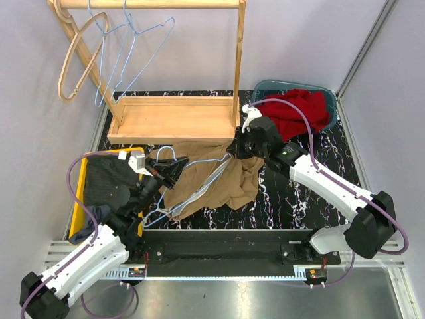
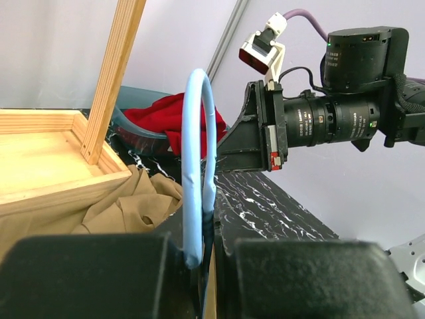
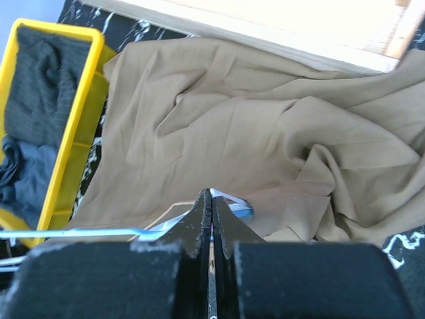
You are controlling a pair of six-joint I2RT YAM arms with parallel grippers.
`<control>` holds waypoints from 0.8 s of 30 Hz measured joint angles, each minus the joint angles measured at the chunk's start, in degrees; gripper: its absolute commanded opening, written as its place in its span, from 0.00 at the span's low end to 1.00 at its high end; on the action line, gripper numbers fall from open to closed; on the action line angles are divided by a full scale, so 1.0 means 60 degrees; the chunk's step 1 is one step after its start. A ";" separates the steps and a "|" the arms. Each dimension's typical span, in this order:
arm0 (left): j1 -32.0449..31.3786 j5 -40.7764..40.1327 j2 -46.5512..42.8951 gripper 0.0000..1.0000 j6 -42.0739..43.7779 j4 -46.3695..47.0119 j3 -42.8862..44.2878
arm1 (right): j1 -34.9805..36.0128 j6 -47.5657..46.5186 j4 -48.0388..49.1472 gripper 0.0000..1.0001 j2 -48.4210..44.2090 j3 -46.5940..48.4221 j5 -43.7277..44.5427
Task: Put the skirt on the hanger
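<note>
The tan skirt (image 1: 219,183) lies crumpled on the black marbled table, in front of the wooden rack; it also fills the right wrist view (image 3: 232,126). A light blue wire hanger (image 1: 199,183) is held up over it. My left gripper (image 1: 167,169) is shut on the hanger's hook (image 2: 198,166), which stands up between its fingers (image 2: 206,266). My right gripper (image 1: 234,151) is shut at the skirt's upper right edge. Its tips (image 3: 210,199) sit right at the hanger's wire (image 3: 99,232). Whether they pinch wire or cloth is unclear.
A wooden rack with a tray base (image 1: 172,119) stands behind, with blue wire hangers (image 1: 126,46) and a wooden hanger (image 1: 76,60) on its rail. A teal bin (image 1: 265,86) holds red cloth at back right. A yellow bin (image 1: 81,183) of dark clothes sits left.
</note>
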 measured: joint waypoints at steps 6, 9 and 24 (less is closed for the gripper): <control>0.0000 0.0120 0.0412 0.00 -0.0157 0.0521 -0.0007 | -0.0062 -0.0149 0.0051 0.00 0.0000 0.0000 -0.0816; 0.0000 0.0168 0.0572 0.00 -0.0237 0.0823 -0.0087 | -0.0142 -0.0277 0.0051 0.00 0.0022 -0.0004 -0.1206; 0.0015 0.0007 0.1982 0.00 -0.0532 0.2514 -0.0157 | -0.0601 -0.0834 0.0251 0.03 0.0368 -0.0153 -0.2739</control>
